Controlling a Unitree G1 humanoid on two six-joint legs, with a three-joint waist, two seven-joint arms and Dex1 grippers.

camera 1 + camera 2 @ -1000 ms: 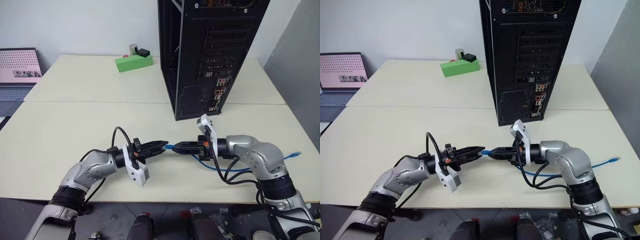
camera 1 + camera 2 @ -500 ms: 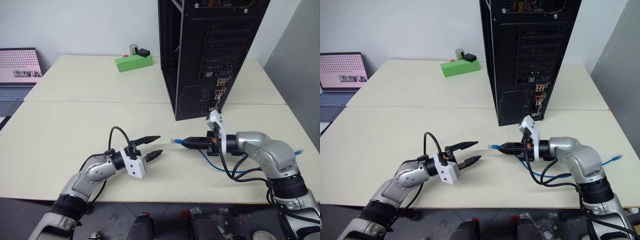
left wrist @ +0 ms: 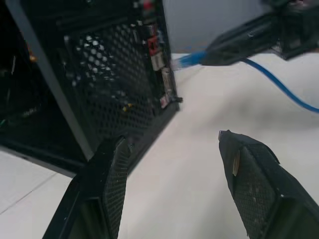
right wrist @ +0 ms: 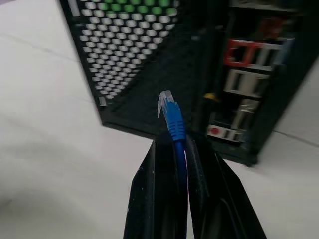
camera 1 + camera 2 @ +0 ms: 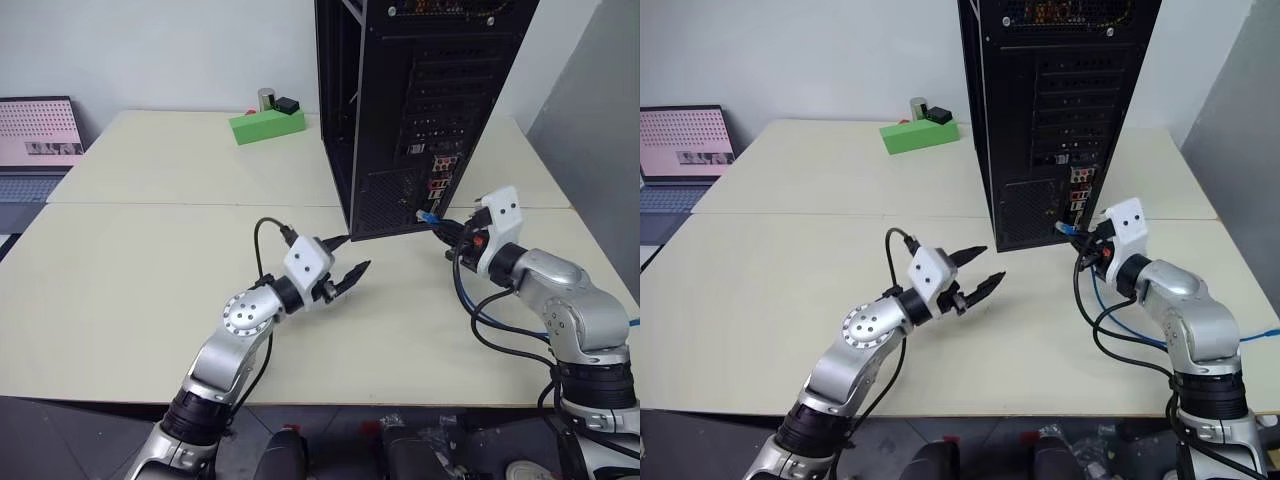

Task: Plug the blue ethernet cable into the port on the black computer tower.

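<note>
Your right gripper (image 5: 447, 229) has its jaws clamped on the blue ethernet cable (image 4: 174, 121), plug out front near the black computer tower (image 5: 400, 110) ports for insertion, while your left gripper (image 5: 345, 258) hangs open-jawed, empty, aside.

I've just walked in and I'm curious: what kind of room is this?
Probably an office or lab workspace: pale tables pushed together, a black computer tower standing on them with its back ports showing, and an open laptop at one side.
</note>
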